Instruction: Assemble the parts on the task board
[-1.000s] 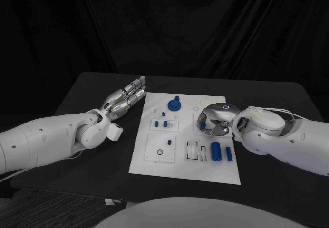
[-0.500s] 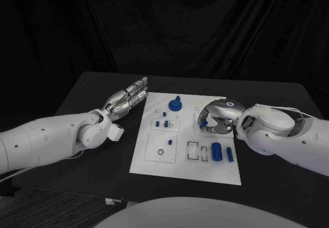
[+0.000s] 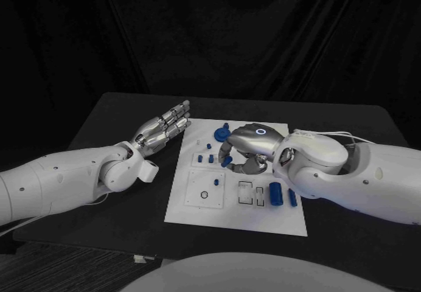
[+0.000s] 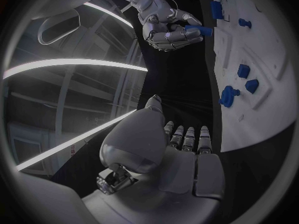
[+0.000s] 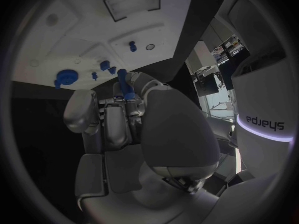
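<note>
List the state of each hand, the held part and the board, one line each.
Left hand: open, fingers straight, beside the board.
Right hand: over the board, holding a blue part.
Blue part: gripped in the right hand's fingers.
Task board: flat on the table, several blue parts on it.

My right hand [image 3: 252, 146] looks like brushed, silvery metal with a soft sheen, and my left hand [image 3: 163, 128] has the same finish. The task board [image 3: 230, 214] is smooth, matt white (plastic, I would say). The blue part [image 5: 125, 86] looks like plain matt plastic. The table [image 3: 351, 128] is dull black.
</note>
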